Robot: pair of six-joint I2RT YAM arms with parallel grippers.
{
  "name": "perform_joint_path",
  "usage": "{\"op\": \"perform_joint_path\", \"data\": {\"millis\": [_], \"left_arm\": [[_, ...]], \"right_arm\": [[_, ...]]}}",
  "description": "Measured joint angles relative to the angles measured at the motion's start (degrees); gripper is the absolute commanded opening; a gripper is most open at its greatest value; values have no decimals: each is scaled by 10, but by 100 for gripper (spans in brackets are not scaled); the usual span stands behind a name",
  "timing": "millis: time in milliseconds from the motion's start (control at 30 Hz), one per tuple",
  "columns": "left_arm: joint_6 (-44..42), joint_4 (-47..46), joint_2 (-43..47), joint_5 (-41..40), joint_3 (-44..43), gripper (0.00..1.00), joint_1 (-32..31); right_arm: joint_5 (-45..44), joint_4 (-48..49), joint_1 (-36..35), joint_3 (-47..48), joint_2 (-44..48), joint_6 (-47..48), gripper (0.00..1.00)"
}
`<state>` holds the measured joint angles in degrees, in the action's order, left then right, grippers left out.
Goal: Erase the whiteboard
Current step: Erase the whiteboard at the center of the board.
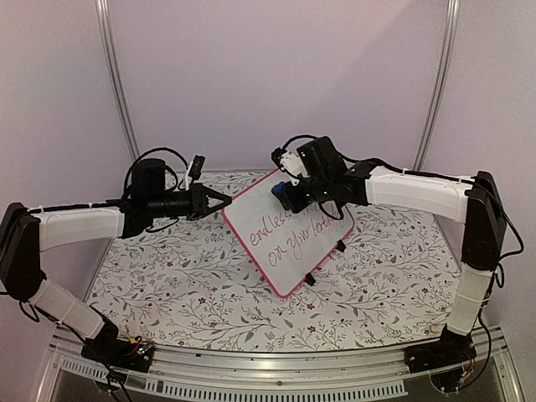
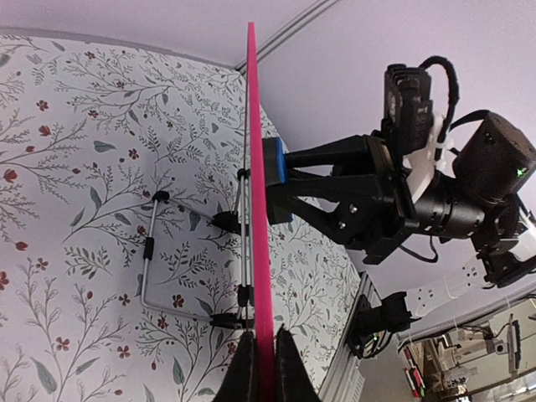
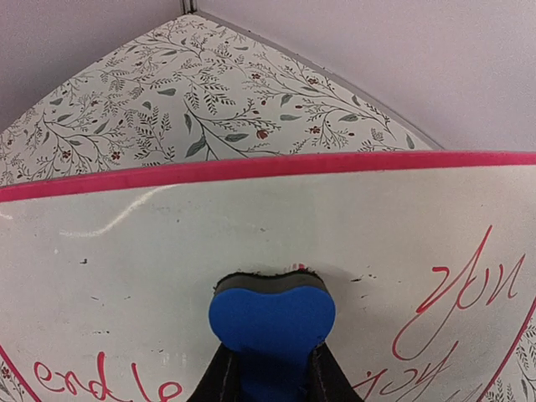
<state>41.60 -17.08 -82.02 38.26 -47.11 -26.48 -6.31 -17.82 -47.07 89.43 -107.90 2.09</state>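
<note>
The whiteboard (image 1: 289, 251), pink-framed with red handwriting, stands tilted off the table at the centre. My left gripper (image 1: 219, 199) is shut on its left edge; in the left wrist view the board shows edge-on as a pink strip (image 2: 255, 167) between my fingertips (image 2: 266, 373). My right gripper (image 1: 293, 197) is shut on a blue eraser (image 1: 280, 192) pressed against the upper part of the board face. In the right wrist view the eraser (image 3: 272, 314) touches the white surface (image 3: 151, 243) above the writing, held in my right gripper (image 3: 272, 373).
A floral tablecloth (image 1: 193, 293) covers the table. Two black clip feet (image 1: 309, 279) hang at the board's lower right edge. A wire stand (image 2: 151, 268) shows behind the board. An aluminium rail (image 1: 268, 368) runs along the near edge. Walls close the back.
</note>
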Motion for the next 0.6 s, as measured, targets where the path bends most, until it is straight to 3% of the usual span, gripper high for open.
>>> {"op": "perform_joint_path", "data": {"millis": [600], "left_arm": [[0, -1, 0, 2, 0, 0, 0]], "right_arm": [[-3, 7, 2, -93, 43, -12, 3]]}}
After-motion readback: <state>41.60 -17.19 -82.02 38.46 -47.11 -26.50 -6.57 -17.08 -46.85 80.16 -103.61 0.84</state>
